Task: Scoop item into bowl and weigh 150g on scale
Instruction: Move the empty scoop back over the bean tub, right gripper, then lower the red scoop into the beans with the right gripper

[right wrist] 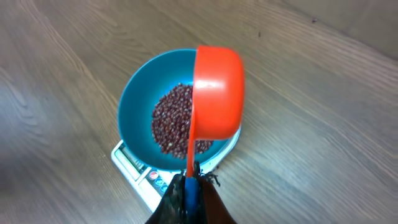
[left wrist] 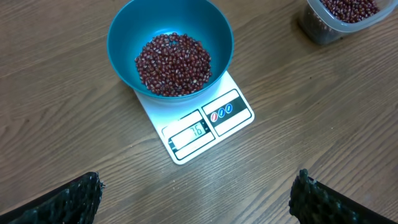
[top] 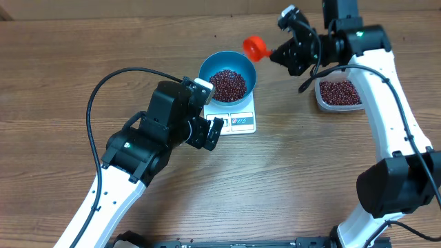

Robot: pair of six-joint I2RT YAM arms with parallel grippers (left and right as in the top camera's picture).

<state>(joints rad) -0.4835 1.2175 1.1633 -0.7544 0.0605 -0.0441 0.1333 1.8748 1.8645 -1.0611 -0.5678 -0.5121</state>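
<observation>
Counts two arms, one bowl, one scale, one scoop, one tub. Finds the blue bowl (top: 227,60) seated on the rear part of the white scale (top: 238,122), with a single heap of dark red beans (top: 227,84) inside. Pinches the handle of the orange scoop (top: 255,47) in the right gripper (top: 277,54), jaws clamped tight, cup tipped sideways above the bowl's rim. Hangs the left gripper (top: 207,132) near the scale's front, jaws spread wide, holding nothing. Sees more beans in the clear tub (left wrist: 314,31), well apart from the scale on the right arm's side.

The wooden table (top: 289,186) carries the scale (top: 241,123) and, well apart, a clear tub (top: 319,102).
</observation>
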